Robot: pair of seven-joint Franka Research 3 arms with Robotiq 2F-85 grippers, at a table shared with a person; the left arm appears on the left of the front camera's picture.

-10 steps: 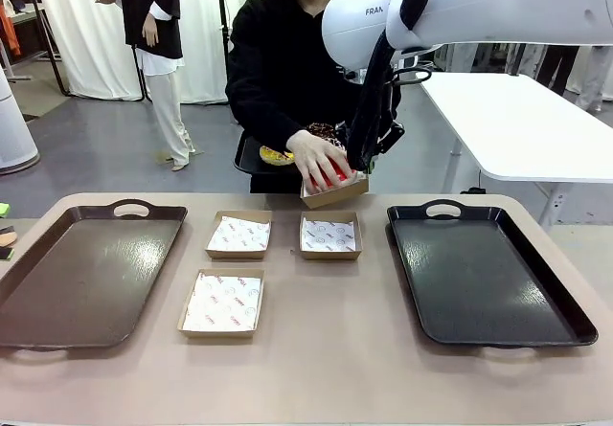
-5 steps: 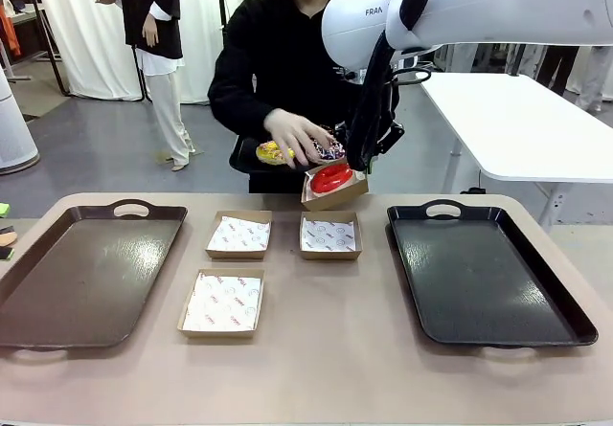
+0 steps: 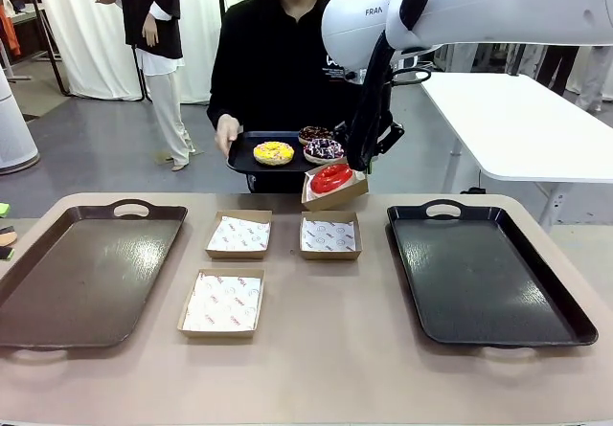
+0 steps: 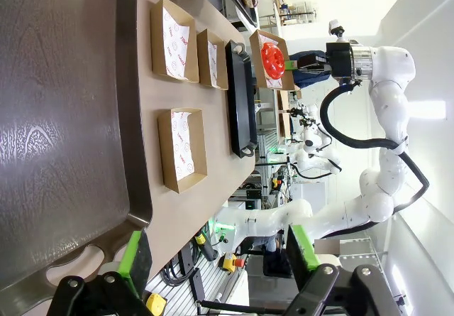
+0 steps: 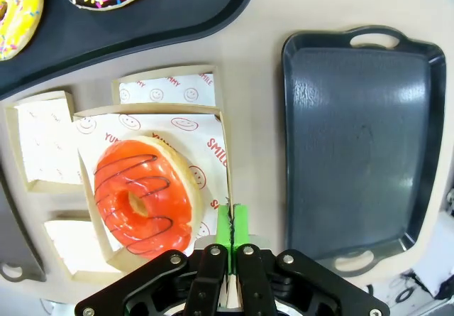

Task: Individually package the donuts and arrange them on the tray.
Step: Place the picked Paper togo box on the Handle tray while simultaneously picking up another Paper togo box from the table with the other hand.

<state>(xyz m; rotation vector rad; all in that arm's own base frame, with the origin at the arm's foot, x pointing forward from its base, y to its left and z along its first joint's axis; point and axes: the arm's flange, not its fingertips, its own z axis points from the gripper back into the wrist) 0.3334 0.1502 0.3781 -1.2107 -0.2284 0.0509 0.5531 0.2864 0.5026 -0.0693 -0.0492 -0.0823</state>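
Observation:
My right gripper (image 3: 361, 165) (image 5: 230, 232) is shut on the wall of a paper-lined cardboard box (image 3: 335, 192) (image 5: 213, 128), holding it tilted in the air above the table's far edge. A red donut (image 3: 331, 177) (image 5: 142, 195) lies in that box. Behind it the person holds a small black tray (image 3: 251, 164) carrying a yellow donut (image 3: 273, 152), a sprinkled donut (image 3: 324, 148) and a chocolate donut (image 3: 314, 134). My left gripper (image 4: 216, 255) stands open over the edge of the brown tray (image 4: 57, 117), nothing between its fingers.
Three empty lined boxes (image 3: 238, 234) (image 3: 329, 234) (image 3: 221, 302) lie mid-table. A brown tray (image 3: 86, 273) sits at the left and a black tray (image 3: 484, 273) (image 5: 362, 138) at the right, both bare. A white table (image 3: 522, 120) stands beyond at the right.
The person's hand set the red donut into the box I hold, let go and drew back to the small tray. My grippers have stayed in place.

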